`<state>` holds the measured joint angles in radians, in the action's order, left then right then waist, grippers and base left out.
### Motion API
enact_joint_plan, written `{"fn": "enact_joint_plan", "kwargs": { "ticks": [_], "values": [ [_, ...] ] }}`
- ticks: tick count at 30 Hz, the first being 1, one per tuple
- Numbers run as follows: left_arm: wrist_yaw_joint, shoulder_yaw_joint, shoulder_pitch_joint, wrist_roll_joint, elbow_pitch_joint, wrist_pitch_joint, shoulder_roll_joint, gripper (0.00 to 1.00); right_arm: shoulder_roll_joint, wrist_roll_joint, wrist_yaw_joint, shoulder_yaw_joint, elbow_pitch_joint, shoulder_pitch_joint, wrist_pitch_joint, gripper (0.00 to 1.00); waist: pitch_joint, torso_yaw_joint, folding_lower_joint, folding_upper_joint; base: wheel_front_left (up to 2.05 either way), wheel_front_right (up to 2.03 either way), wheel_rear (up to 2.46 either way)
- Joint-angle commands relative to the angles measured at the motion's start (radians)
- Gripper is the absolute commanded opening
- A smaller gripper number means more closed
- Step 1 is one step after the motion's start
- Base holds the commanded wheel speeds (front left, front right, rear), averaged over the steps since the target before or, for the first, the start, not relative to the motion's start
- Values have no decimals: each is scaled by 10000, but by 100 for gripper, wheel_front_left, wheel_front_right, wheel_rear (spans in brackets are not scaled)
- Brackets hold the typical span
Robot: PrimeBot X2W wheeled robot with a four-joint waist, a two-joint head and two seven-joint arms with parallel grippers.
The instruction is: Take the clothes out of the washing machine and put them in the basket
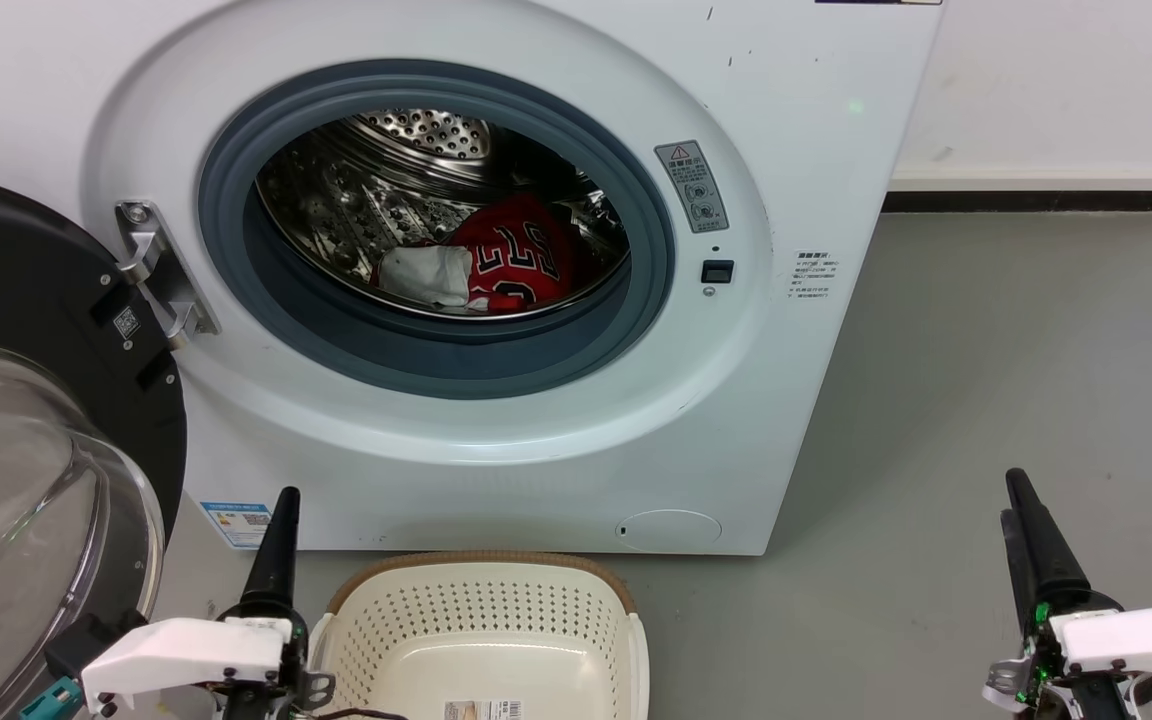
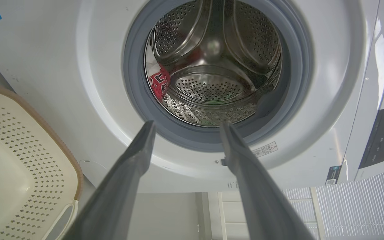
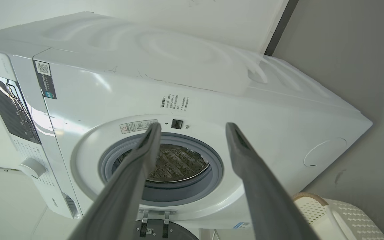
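The clothes (image 1: pixel 511 255) lie low inside the washing machine (image 1: pixel 786 150) — up and ahead. The left end effector (image 2: pixel 188 125), beside the basket (image 1: pixel 481 568), is nearer; it and the right end effector (image 3: pixel 193 126) are both spread apart, holding nothing.

head camera looks forward and down, close on the large white front-loading washing machine (image 1: pixel 536 470), its drum mouth (image 1: pixel 356 200) upper centre, the cream perforated plastic basket (image 1: pixel 481 610) bottom centre. both wrist cameras sit low, rolled sideways, facing that same drum mouth, basket at frame edge.
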<state>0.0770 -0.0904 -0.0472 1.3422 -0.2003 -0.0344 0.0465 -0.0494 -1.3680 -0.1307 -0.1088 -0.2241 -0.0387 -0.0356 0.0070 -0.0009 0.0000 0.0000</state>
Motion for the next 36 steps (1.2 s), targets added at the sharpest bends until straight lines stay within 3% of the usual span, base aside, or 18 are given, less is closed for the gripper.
{"fn": "enact_joint_plan", "kwargs": {
  "ticks": [1,16,36],
  "values": [
    [-101,83,-89,-463,285,107,23,100,-22,485,0,33,315,-73,101,100,3,0,0,0,0,0,0],
    [-845,605,186,-3238,875,710,28,100,-23,3886,-1,211,1127,281,711,100,38,-3,0,0,0,0,0],
    [-1439,986,502,-6102,1291,1359,34,100,-24,7009,0,311,1712,640,1360,100,60,2,0,0,0,0,0]
  ]
}}
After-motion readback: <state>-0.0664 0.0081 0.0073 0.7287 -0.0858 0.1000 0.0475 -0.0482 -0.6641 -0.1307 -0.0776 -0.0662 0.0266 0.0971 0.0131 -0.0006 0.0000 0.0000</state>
